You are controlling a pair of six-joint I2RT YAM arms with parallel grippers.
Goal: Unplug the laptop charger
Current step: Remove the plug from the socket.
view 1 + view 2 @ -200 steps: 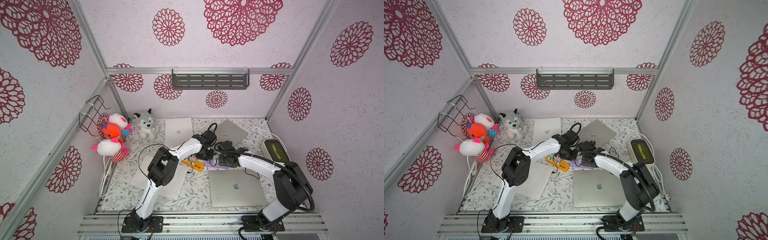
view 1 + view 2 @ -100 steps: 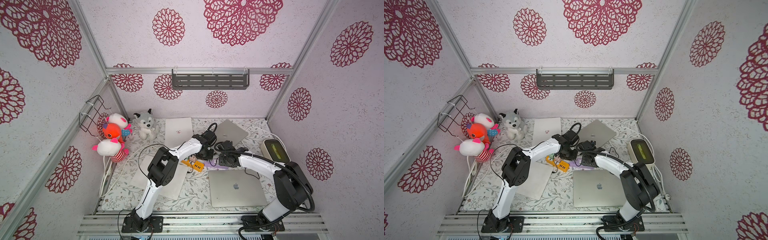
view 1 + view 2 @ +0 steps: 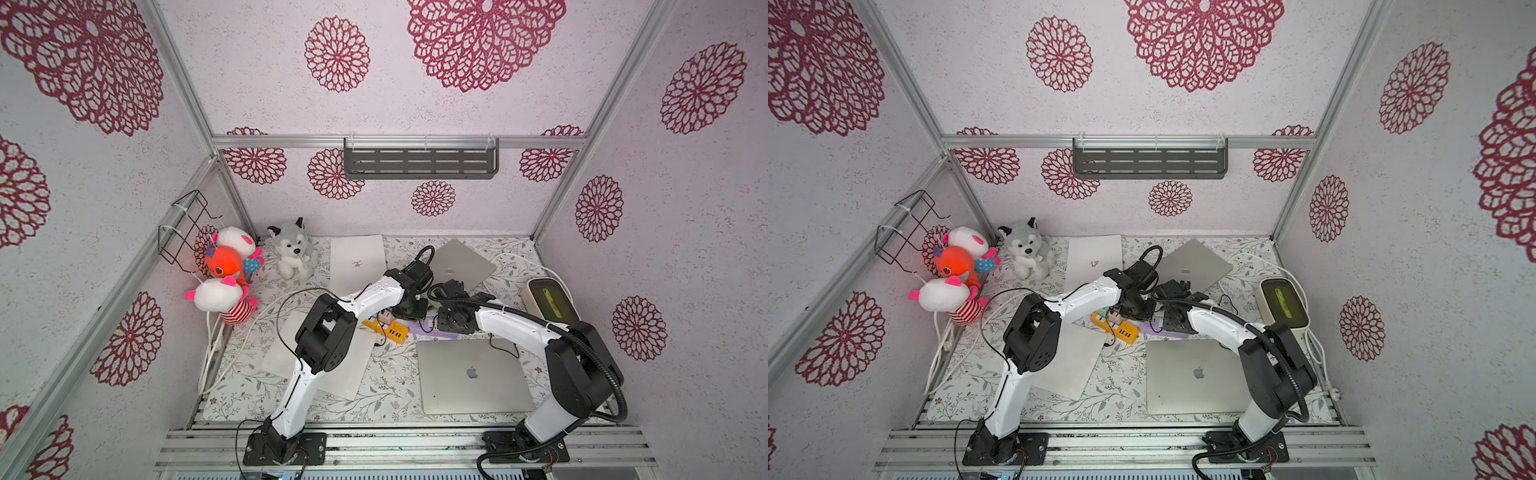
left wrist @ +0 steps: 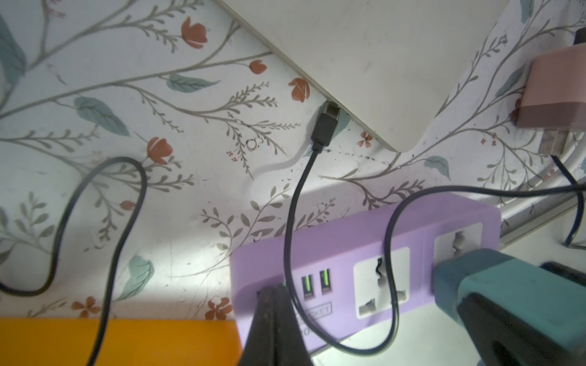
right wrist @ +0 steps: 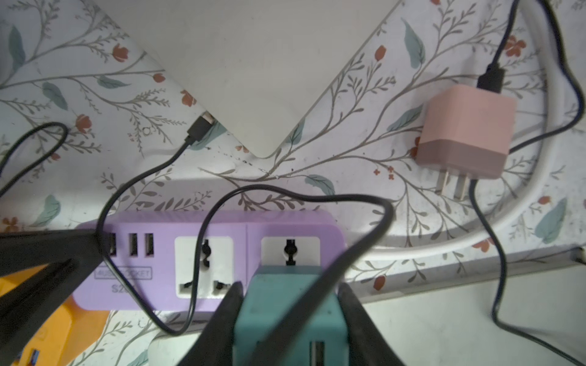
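A teal charger (image 5: 287, 304) stands against the right-hand socket of a purple power strip (image 5: 209, 225); no prongs show. My right gripper (image 5: 289, 293) holds it, one black finger on each side. A black cable (image 5: 285, 193) loops across the charger and the strip and ends in a plug (image 4: 325, 126) at the edge of a white laptop (image 4: 364, 57). My left gripper (image 4: 273, 290) is shut, with its tips resting on the strip's (image 4: 348, 234) USB end. In a top view both grippers meet over the strip (image 3: 419, 328) at mid-table.
A pink charger (image 5: 466, 130) lies unplugged on the floral cloth beside a white cord. An orange power strip (image 3: 390, 330) lies left of the purple one. A silver laptop (image 3: 473, 374) lies in front, other laptops behind, plush toys (image 3: 291, 253) far left, and a cream device (image 3: 548, 301) to the right.
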